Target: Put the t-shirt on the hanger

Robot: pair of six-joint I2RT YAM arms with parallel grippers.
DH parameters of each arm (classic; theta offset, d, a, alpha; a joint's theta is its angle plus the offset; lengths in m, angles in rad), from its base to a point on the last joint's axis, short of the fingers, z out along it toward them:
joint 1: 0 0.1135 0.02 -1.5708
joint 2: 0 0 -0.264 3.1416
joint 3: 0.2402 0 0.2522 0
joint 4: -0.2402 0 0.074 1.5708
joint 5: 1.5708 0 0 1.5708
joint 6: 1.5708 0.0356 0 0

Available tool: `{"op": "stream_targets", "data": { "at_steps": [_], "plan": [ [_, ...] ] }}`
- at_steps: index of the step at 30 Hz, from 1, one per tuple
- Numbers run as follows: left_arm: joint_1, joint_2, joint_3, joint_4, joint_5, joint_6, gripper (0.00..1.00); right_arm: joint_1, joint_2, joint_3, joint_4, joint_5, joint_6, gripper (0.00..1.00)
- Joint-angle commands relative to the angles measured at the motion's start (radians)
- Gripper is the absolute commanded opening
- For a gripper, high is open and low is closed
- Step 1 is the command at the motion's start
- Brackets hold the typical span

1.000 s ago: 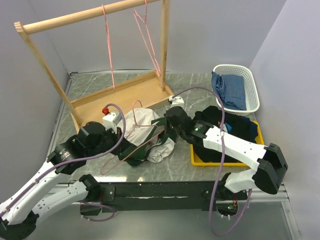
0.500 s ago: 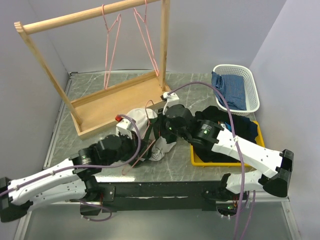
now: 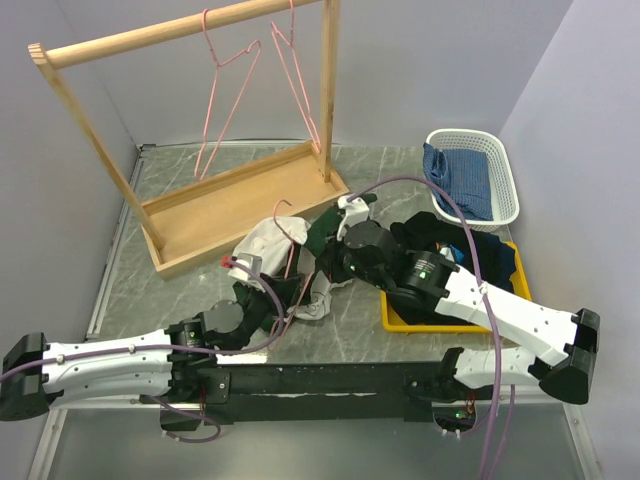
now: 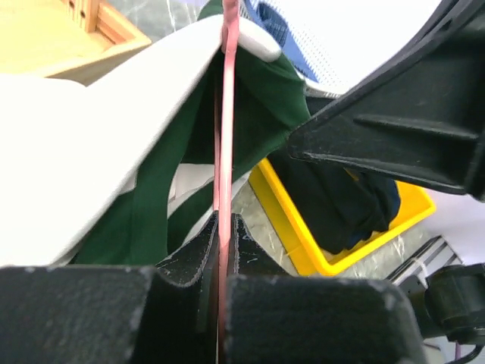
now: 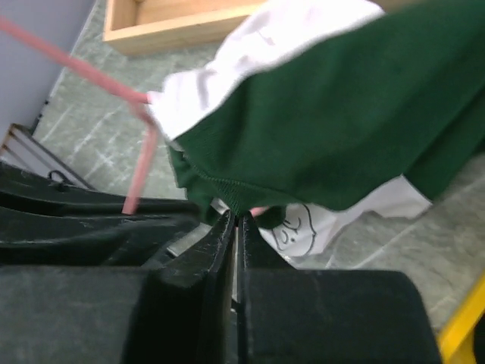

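The t-shirt [image 3: 262,242], cream-white with dark green parts, hangs bunched between my two grippers just above the table. The pink wire hanger [image 3: 291,255] runs up through it, with its hook showing at the top. My left gripper [image 3: 283,297] is shut on the hanger's wire [image 4: 224,182], with white and green cloth [image 4: 258,98] draped beside it. My right gripper [image 3: 322,278] is shut on the green hem of the t-shirt [image 5: 341,129], close to the left gripper. The hanger [image 5: 140,171] also shows in the right wrist view, with a small printed graphic on white cloth below.
A wooden rack [image 3: 240,195] stands at the back left with two more pink hangers [image 3: 225,110] on its bar. A yellow tray [image 3: 400,322] of dark clothes sits at the right. A white basket [image 3: 505,165] holds a blue checked cloth.
My left gripper has moved right and nearer with the hanger. The right gripper has shifted with the shirt, which is more bunched and lifted. A hanger on the rack has swung.
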Motion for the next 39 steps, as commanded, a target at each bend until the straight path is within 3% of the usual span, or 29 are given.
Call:
{"op": "stream_targets", "data": {
  "at_steps": [1,3,5,9,13,17,23,26,34,36,39],
  "plan": [
    [-0.003,-0.047,-0.026,0.240,-0.061,0.045,0.01,-0.007,-0.066,-0.050,0.043,-0.005,0.005,0.36],
    [-0.003,-0.036,-0.017,0.237,-0.069,0.053,0.01,-0.006,-0.087,-0.126,0.106,-0.001,0.039,0.49],
    [-0.003,-0.028,-0.009,0.232,-0.076,0.059,0.01,-0.009,-0.117,-0.207,0.187,-0.011,0.080,0.50],
    [-0.003,-0.028,-0.008,0.243,-0.092,0.056,0.01,0.016,-0.169,-0.353,0.332,0.009,0.149,0.44],
    [-0.003,-0.022,-0.001,0.258,-0.098,0.062,0.01,0.051,-0.114,-0.442,0.497,0.033,0.176,0.38],
    [-0.003,-0.011,0.015,0.237,-0.093,0.054,0.01,0.085,-0.057,-0.547,0.777,0.065,0.130,0.37],
    [-0.003,-0.013,0.021,0.215,-0.105,0.036,0.01,0.117,0.061,-0.562,0.982,0.107,0.033,0.43],
    [-0.003,-0.015,0.028,0.208,-0.102,0.034,0.01,0.121,0.116,-0.561,1.039,0.124,0.004,0.49],
    [-0.003,-0.015,0.045,0.204,-0.127,0.025,0.01,0.140,0.230,-0.548,1.128,0.142,-0.056,0.51],
    [-0.003,-0.016,0.048,0.215,-0.141,0.027,0.01,0.157,0.235,-0.556,1.145,0.136,-0.065,0.45],
    [-0.003,-0.004,0.057,0.252,-0.182,0.024,0.01,0.193,0.209,-0.584,1.182,0.139,-0.074,0.27]
  ]
}}
